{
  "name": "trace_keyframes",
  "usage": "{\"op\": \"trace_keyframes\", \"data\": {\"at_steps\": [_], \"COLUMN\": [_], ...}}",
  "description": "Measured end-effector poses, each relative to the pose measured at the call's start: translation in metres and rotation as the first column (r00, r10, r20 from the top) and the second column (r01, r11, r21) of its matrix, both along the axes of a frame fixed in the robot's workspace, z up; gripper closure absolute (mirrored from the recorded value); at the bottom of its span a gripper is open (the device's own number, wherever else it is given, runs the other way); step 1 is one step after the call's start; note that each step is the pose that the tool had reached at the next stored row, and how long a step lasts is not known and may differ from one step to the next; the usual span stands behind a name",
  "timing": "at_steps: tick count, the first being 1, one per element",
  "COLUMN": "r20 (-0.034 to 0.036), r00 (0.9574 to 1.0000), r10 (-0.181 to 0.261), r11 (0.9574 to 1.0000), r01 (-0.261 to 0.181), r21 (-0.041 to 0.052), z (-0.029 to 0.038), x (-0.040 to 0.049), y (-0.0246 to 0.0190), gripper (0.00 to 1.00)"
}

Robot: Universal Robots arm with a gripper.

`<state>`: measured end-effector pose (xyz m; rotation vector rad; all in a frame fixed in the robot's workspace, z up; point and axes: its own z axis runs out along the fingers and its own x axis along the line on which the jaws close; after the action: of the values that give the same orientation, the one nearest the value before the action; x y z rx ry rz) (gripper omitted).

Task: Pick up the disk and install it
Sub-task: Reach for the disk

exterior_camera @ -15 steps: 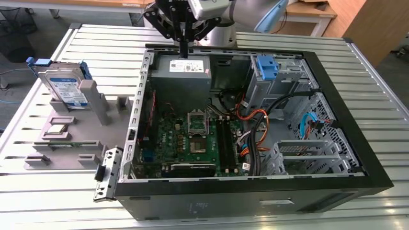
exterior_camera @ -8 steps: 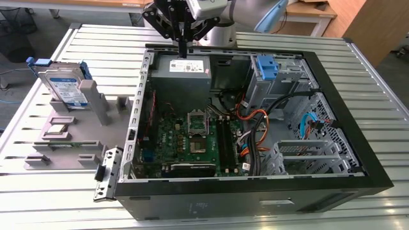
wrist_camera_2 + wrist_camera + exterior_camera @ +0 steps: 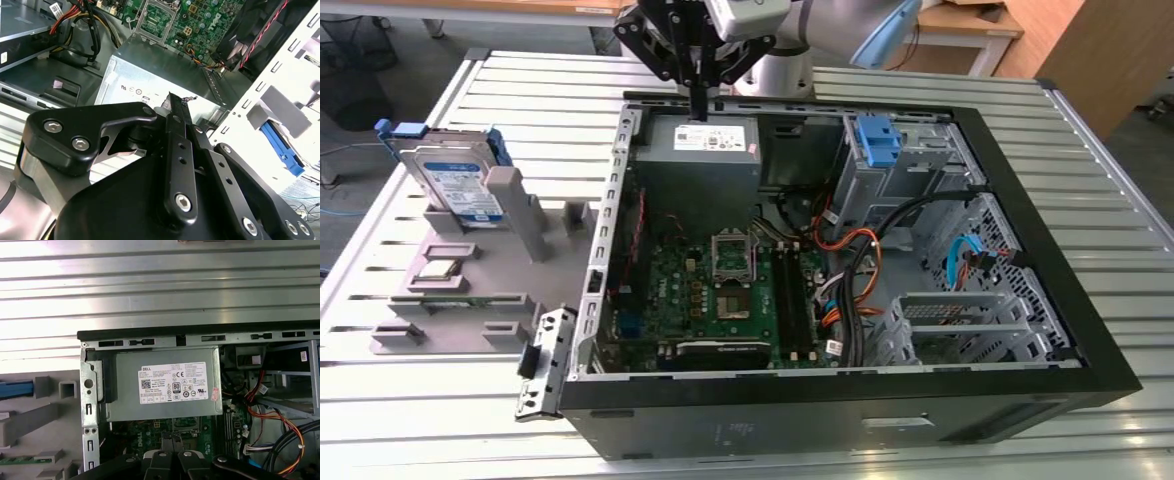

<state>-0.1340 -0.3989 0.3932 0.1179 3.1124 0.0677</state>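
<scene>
Ribbed metal slats make up the table (image 3: 1067,130), with an open black computer case (image 3: 854,405) lying on its side on top. Nearest inside the case is the green circuit board (image 3: 720,290), with orange and black cables (image 3: 854,250) curling beside it toward the exterior view's right. On the exterior view's left, outside the case, sits a grey holder (image 3: 454,300) of slotted blocks. The disk (image 3: 454,185) stands upright at the far end of that holder, its blue-and-white label facing the camera and blue plastic showing along its edges. It is well apart from the pincer.

Farther back in the case, the grey power box (image 3: 700,150) with a white label lies against the far wall, and a blue bracket (image 3: 877,140) sits in the metal cage to the exterior view's right of it. The pincer (image 3: 700,105) hangs over the far edge of the power box. Its two black fingers are pressed together into one narrow tip, with nothing between them. Both wrist views show this too, the joined tip (image 3: 172,100) (image 3: 170,460) pointing at the labelled box (image 3: 165,385). Whether the tip touches the box cannot be told
</scene>
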Motion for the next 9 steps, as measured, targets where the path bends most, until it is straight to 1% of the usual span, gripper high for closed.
{"op": "trace_keyframes", "data": {"at_steps": [9], "r20": [-0.0001], "r00": [1.0000], "r10": [0.000], "r11": [1.0000], "r01": [0.000], "r21": [0.0000], "z": [0.0000], "x": [-0.0015], "y": [-0.0001], "gripper": [0.90]}}
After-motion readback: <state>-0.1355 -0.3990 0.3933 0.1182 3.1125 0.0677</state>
